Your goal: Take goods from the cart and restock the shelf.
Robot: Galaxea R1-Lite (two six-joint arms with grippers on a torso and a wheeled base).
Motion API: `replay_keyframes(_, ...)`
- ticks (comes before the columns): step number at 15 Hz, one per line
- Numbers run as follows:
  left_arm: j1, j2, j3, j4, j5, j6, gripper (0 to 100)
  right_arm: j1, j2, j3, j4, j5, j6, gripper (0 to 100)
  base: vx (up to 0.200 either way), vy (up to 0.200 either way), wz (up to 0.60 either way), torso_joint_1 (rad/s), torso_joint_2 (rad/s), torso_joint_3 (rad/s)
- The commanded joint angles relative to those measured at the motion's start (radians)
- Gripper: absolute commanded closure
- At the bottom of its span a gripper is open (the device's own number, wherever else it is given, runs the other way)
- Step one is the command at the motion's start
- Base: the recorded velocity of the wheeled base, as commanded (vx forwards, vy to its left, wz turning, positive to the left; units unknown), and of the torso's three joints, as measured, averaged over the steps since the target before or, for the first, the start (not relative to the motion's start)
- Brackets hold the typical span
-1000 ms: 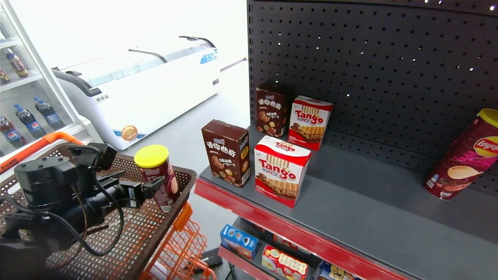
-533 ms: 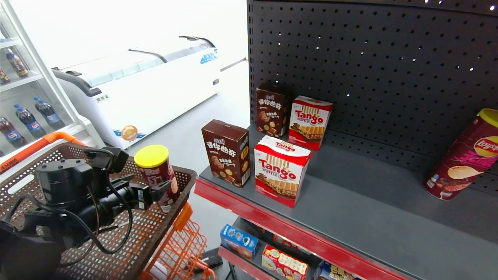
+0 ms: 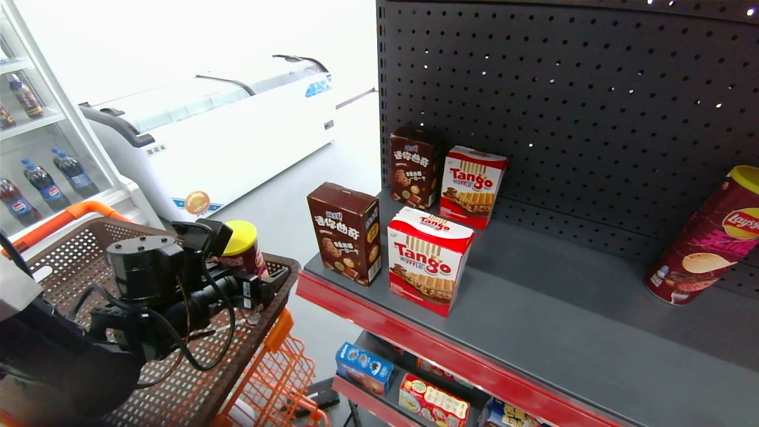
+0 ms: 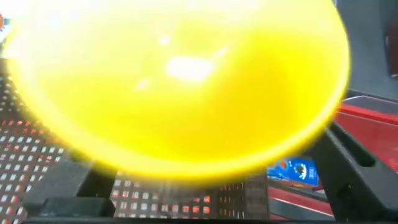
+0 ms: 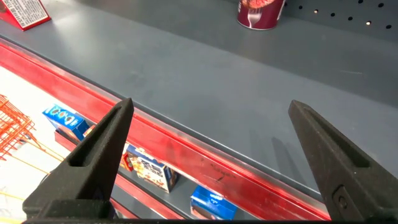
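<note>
- Two crisp cans are in sight. The cart can [image 3: 246,255] stands upright in the cart [image 3: 261,338], at the basket corner nearest the shelf [image 3: 563,320]. The shelf can [image 3: 705,237] stands upright near the pegboard [image 3: 593,89] at the shelf's far right.
- The left gripper [image 3: 264,279] is inside the basket, level with the upper part of the cart can. Its fingers are spread with the can between them. Whether they press on the can cannot be told.
- In the left wrist view the can's yellow lid [image 4: 180,81] sits very close to the camera, with one dark finger showing on each side of it.
- The right gripper [image 5: 217,155] hangs above the shelf's red front edge [image 5: 186,140]. Its fingers are wide apart and hold nothing. The shelf can is well beyond it on the grey board.
- Four boxes stand upright at the shelf's left end. One brown biscuit box [image 3: 345,232] and one wafer box [image 3: 430,260] stand side by side near the front. A second brown box [image 3: 415,167] and a second wafer box [image 3: 472,187] stand together at the pegboard.
- A lower shelf [image 3: 379,409] carries small packets, among them a blue box [image 3: 363,367].
- Beyond the cart stand a white chest freezer [image 3: 225,130] and a drinks cooler [image 3: 35,178] with bottles.
</note>
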Motion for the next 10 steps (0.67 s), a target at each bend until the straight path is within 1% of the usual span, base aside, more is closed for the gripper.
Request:
replay_keyframes(1, -0.003, 0.064, -0.035, -0.007, 0.002, 0.018, 0, 0.000, 0.001, 0.000, 0.000, 0.001, 0.000, 0, 0.000, 0.000, 0.00, 0.000, 0.00, 0.000)
replay_keyframes(3, 0.001, 0.095, -0.080, -0.007, 0.002, 0.019, 0, 0.000, 0.001, 0.000, 0.000, 0.001, 0.000, 0, 0.000, 0.000, 0.00, 0.000, 0.00, 0.000)
replay_keyframes(8, 0.012, 0.127, -0.123, -0.010, 0.002, 0.016, 0, 0.000, 0.001, 0.000, 0.000, 0.001, 0.000, 0, 0.000, 0.000, 0.00, 0.000, 0.00, 0.000)
replay_keyframes(9, 0.012, 0.130, -0.129, -0.025, 0.002, 0.016, 100, 0.000, 0.001, 0.000, 0.000, 0.001, 0.000, 0, 0.000, 0.000, 0.00, 0.000, 0.00, 0.000)
replay_keyframes(10, 0.012, 0.132, -0.133, -0.037, 0.000, 0.021, 100, 0.000, 0.001, 0.000, 0.000, 0.001, 0.000, 0, 0.000, 0.000, 0.00, 0.000, 0.00, 0.000)
